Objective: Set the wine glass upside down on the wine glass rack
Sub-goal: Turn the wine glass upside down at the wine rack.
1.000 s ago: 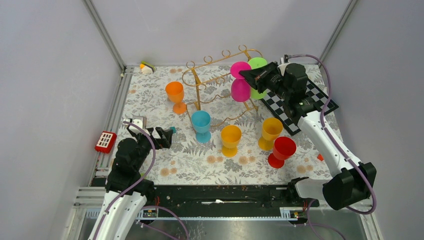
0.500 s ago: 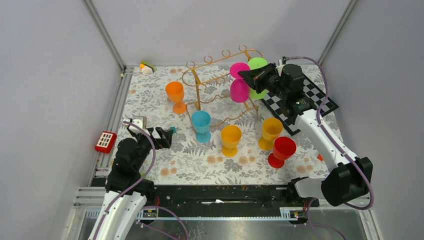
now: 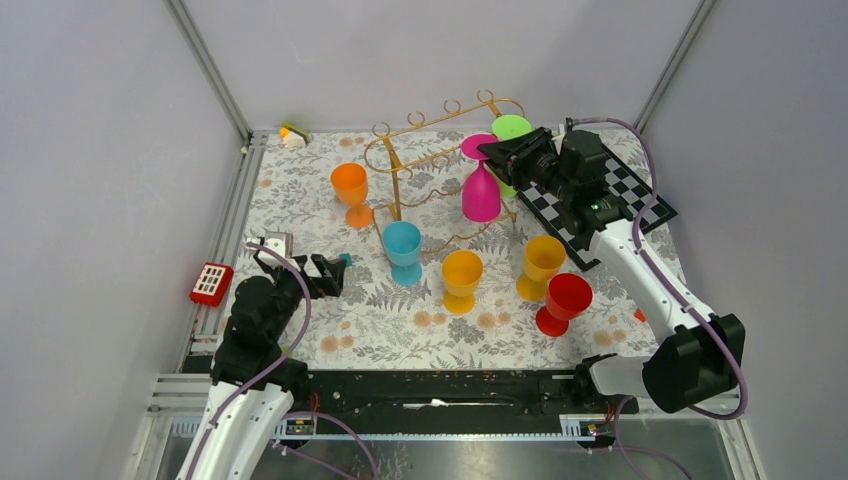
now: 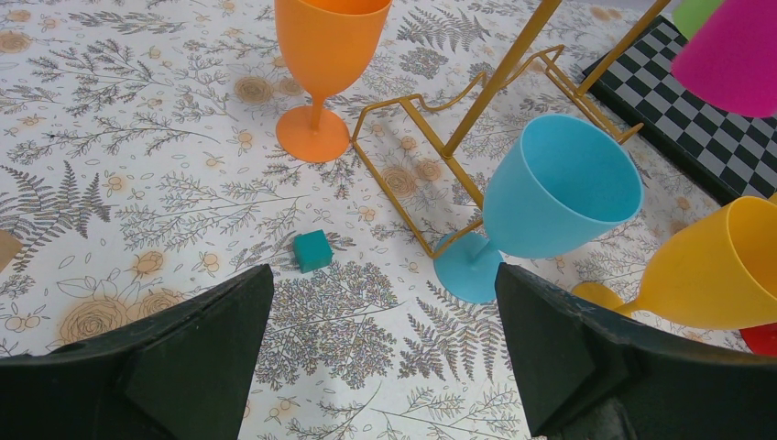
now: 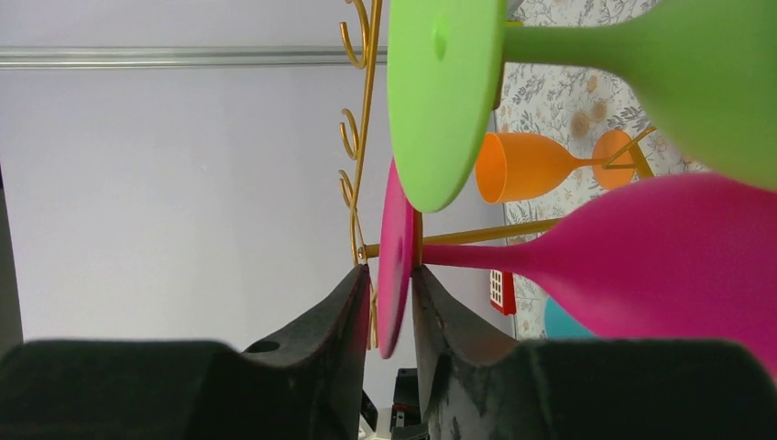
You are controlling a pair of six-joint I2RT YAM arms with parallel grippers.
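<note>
I see right gripper (image 5: 392, 275) fingers opening around foot disc of magenta plastic wine glass (image 3: 481, 195), inverted w/ bowl down, at right end of gold thin-wire rack (image 3: 420, 150). Left gripper (image 4: 382, 275) fingers wide apart above floral mat (image 4: 137, 183).

Matt magenta plastic wine glass (image 5: 660, 257), glossy gold metal-wire wine glass rack (image 4: 490, 90), matt floral tablecloth (image 4: 137, 183)

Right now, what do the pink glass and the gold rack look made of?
Pink glass: probably plastic. It is opaque with solid colour and a soft satin sheen, and nothing shows through it.
Gold rack: thin bent wire, likely metal with a glossy gold coating. It has crisp bends and slim rods.
</note>
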